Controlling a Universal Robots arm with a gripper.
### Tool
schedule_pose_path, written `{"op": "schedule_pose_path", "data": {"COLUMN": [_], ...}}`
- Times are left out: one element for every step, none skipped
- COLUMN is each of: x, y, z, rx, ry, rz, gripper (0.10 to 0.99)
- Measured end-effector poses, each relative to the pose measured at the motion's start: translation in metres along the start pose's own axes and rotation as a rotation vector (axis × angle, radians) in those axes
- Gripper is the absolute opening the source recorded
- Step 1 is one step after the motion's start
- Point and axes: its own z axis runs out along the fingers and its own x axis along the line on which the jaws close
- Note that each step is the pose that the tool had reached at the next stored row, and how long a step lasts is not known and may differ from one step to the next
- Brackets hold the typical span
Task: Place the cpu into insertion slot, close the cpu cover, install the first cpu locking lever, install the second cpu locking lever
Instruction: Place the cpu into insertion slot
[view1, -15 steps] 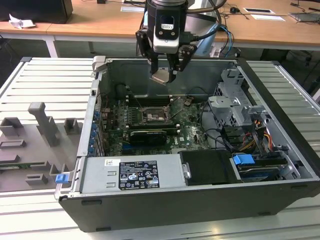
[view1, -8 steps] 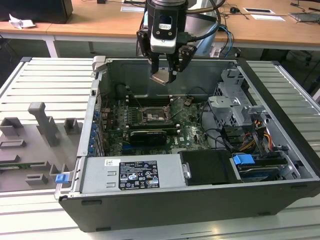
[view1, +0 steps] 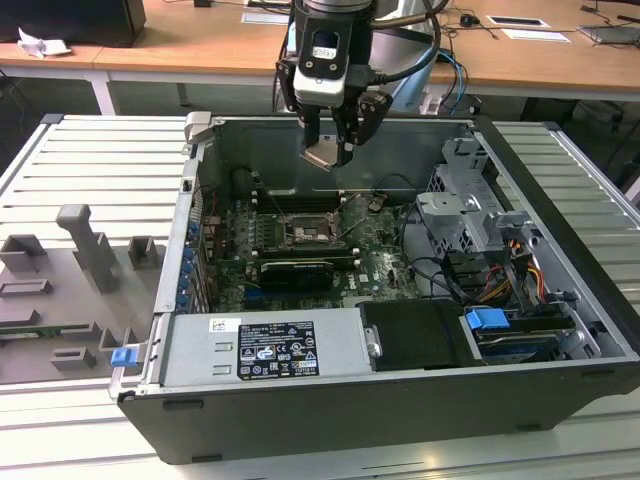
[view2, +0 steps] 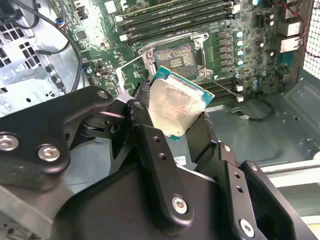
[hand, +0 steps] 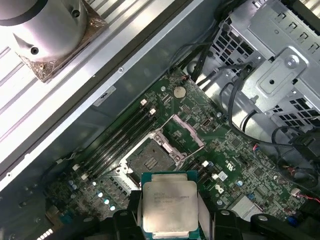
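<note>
The chip (hand: 169, 205), clamped by its edges in the claw (view1: 330, 152) above the open socket (hand: 149, 161), is best kept level and squared to it.

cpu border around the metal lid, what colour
Teal-green, framing the silvery cpu top; clearest in the second wrist view.

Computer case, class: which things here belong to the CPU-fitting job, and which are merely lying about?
Belong to the job:
claw, holding the cpu
insertion slot, empty
cpu cover

Just lying about:
power supply box
drive cage
grey blocks at the exterior view's left
crumpled paper
</note>
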Motion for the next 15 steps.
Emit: {"op": "schedule_pose_path", "data": {"x": [0.0,0.0,0.0,0.0,0.0,0.0,0.0,0.0,0.0,0.0,0.0,0.0,0.0,0.0,0.0], "y": [0.0,0.0,0.0,0.0,0.0,0.0,0.0,0.0,0.0,0.0,0.0,0.0,0.0,0.0,0.0], "z": [0.0,0.0001,0.0001,0.0001,0.0002,0.0002,0.0003,0.0003,0.0003,0.0003,0.0004,0.0004,0.0004,0.0005,0.0005], "rx": [0.0,0.0,-0.001,-0.001,-0.001,-0.001,-0.001,-0.001,-0.002,-0.002,-0.002,-0.002,-0.002,-0.002,-0.003], "ry": [-0.0007,-0.0018,-0.003,-0.0039,-0.0045,-0.0056,-0.0064,-0.0071,-0.0083,-0.0089,-0.0095,-0.0102,-0.0108,-0.0114,-0.0124], "rz": [0.008,0.02,0.033,0.043,0.05,0.062,0.071,0.079,0.092,0.099,0.106,0.114,0.121,0.128,0.139], "gripper": [0.533,0.533,0.533,0.533,0.533,0.533,0.533,0.533,0.533,0.533,0.533,0.533,0.533,0.533,0.533]}}
